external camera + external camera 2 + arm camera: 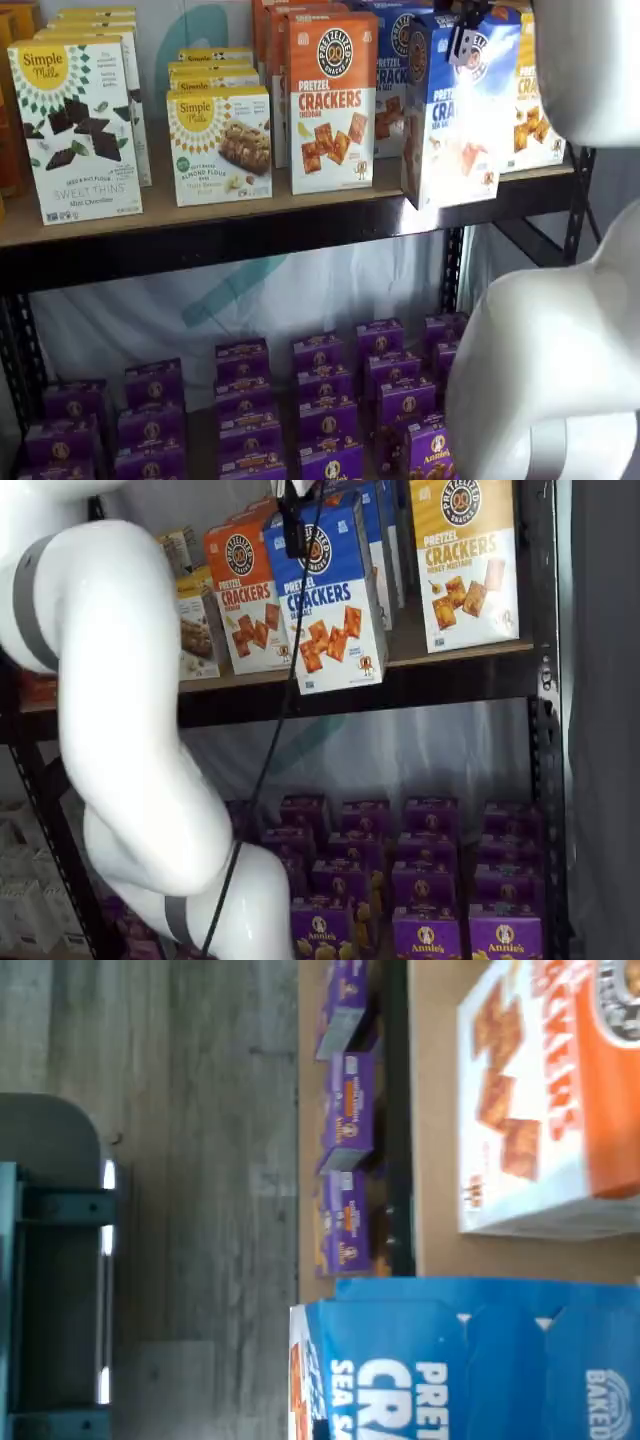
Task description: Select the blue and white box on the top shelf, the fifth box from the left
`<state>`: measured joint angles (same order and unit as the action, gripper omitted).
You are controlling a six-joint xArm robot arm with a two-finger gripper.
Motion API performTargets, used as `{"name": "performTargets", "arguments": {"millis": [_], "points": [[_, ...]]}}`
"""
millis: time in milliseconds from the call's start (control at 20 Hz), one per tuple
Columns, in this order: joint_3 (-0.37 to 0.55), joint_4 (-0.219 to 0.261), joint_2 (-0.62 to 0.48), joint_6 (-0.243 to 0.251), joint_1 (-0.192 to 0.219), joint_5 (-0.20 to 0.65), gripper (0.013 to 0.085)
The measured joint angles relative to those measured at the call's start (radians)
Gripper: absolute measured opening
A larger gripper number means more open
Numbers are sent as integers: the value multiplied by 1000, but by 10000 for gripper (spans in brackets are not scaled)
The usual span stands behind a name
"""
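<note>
One carton in hand: my end effector (291, 525) pinching blue and white box (330, 600); keep withdrawal level, clear of top shelf (450, 675) rail.

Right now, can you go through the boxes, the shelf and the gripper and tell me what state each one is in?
Blue and white box: gripped at its top, tilted, bottom edge out past the shelf's front rail.
Gripper: black fingers closed on the blue box's top.
Orange cheddar box: upright on the shelf, untouched.
Yellow cracker box: upright on the shelf.
Top shelf: stocked.
Purple boxes: standing in rows on the lower level.
</note>
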<state>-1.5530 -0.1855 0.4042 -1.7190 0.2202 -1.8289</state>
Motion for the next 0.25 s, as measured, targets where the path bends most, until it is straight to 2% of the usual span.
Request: {"name": "performTargets", "arguments": {"millis": [250], "points": [[117, 29, 85, -14, -1, 6, 530]]}}
